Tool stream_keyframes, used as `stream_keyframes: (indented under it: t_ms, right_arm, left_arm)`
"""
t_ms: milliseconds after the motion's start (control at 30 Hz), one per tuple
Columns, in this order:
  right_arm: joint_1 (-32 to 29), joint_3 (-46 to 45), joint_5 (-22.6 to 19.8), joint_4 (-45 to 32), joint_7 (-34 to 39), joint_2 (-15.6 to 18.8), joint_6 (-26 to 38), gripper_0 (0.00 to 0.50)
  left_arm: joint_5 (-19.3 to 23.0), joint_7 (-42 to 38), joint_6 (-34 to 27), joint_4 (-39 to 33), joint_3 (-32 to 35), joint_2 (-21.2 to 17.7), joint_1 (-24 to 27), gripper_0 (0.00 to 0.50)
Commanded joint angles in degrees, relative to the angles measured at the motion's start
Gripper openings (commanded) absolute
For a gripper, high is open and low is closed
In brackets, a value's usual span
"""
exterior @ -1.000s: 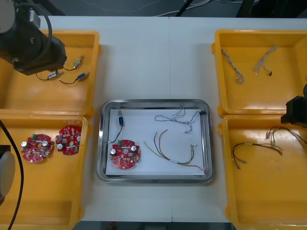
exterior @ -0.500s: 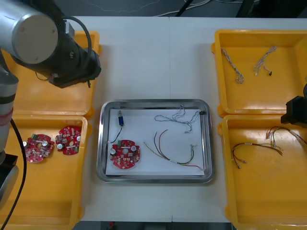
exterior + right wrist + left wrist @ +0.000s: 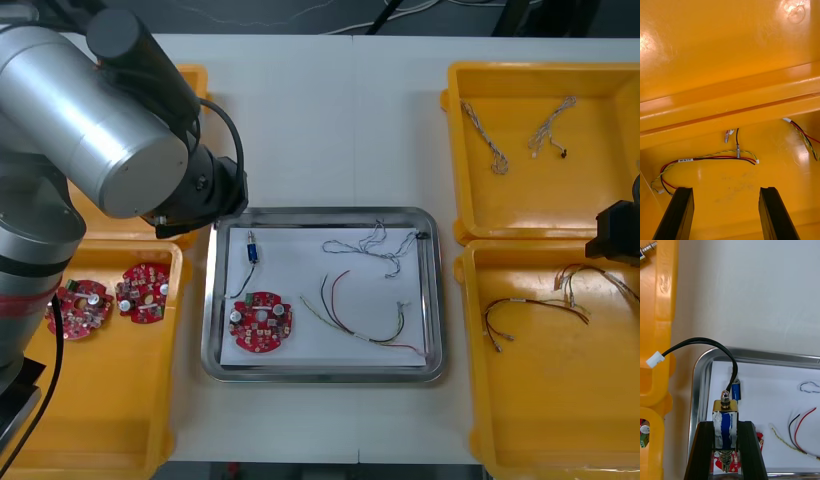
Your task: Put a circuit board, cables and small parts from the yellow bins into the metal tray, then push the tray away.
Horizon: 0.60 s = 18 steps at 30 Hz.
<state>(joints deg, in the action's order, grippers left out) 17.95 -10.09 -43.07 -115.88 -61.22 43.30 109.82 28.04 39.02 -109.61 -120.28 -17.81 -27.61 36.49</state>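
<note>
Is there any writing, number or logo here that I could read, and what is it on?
No text can be read.
White tag on the red and yellow cable, beyond the open right gripper: print too small to read.
Round moulded stamp in the yellow bin: blurred.
Small metal part held by the left gripper over the metal tray: no marking seen.

The bins (image 3: 600, 185) are yellow; the metal tray (image 3: 320, 375) is silver-rimmed and white inside. The circuit boards (image 3: 261, 323) are red. One cable (image 3: 365, 243) is twisted blue and white, another cable (image 3: 352, 332) red, yellow and black. The left gripper (image 3: 726, 425) has black fingers (image 3: 703, 453); the small metal part (image 3: 726, 420) is blue and brass, its lead (image 3: 700, 339) black with a white plug (image 3: 655, 360).
</note>
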Motion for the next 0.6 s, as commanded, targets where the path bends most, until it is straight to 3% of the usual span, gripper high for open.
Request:
stream_keyframes:
  t_ms: [33, 600]
  right_arm:
    - [-0.46, -1.86, 0.44, -1.54, 1.98, 2.41, 0.18, 0.5]
    - [-0.46, -1.86, 0.44, -1.54, 1.98, 2.41, 0.18, 0.5]
  left_arm:
    - [-1.23, -2.37, -0.39, -2.15, -3.81, -1.74, -1.51, 0.0]
    - [-3.25, -6.86, 8.01, -1.27, -13.39, -1.57, -2.13, 0.0]
